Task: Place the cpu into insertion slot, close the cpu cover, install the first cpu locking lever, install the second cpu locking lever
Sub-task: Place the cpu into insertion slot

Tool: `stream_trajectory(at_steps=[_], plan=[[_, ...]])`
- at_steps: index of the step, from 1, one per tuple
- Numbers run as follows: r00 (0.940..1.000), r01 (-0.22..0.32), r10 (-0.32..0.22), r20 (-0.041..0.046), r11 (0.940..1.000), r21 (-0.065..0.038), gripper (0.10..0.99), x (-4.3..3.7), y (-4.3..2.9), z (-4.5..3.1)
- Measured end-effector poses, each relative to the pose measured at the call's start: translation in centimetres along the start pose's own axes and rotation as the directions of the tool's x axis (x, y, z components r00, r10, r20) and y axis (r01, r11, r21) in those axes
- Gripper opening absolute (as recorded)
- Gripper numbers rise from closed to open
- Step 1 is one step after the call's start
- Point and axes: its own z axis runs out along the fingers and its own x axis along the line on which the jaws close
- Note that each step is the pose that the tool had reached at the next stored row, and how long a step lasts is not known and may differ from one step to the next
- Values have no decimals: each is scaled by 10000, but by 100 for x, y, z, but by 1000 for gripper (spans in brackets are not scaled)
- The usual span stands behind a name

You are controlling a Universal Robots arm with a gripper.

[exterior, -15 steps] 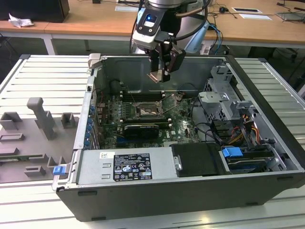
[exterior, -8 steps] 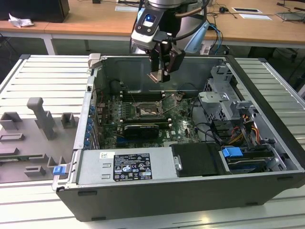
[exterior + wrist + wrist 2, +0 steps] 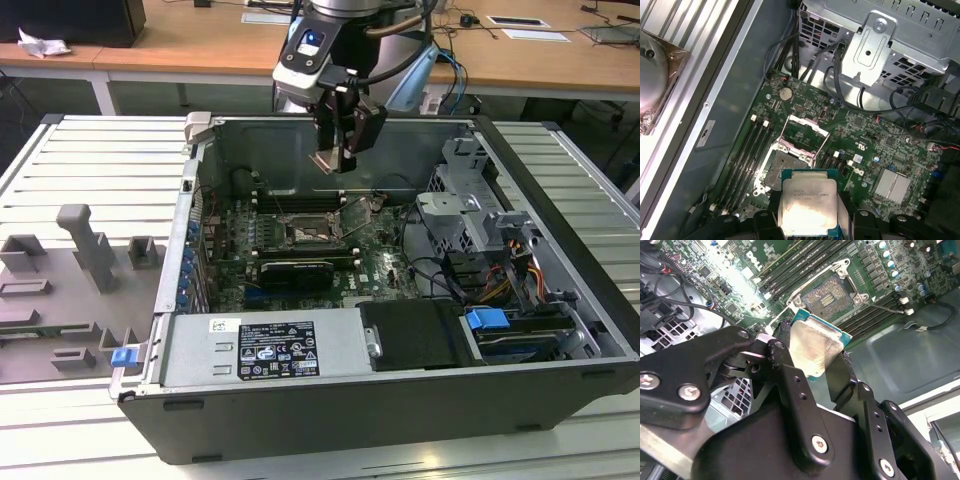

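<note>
On a slatted counter (image 3: pixel 90 160), inside an open computer case (image 3: pixel 300 420), the tool (image 3: pixel 337 152) hung clamped on the cpu (image 3: pixel 807 200); the insertion slot (image 3: pixel 782 167) lay bare below, just past the chip's far edge. The cpu cover (image 3: pixel 797 150) stood tilted up beyond the slot.

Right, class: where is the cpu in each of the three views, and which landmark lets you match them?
Exterior view: the cpu is held by the gripper above the open case, higher in the picture than the slot.
Second wrist view: the cpu sits tilted between the black fingers, the slot just beyond it.
First wrist view: the cpu lies face-on, beside the slot.
Shared landmark: the empty slot.
</note>
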Motion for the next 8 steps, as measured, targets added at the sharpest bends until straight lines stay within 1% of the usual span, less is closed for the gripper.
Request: stream_trajectory(at_steps=[8], plan=[[9996,-295,295,15,9996,0,525,0,0,1]])
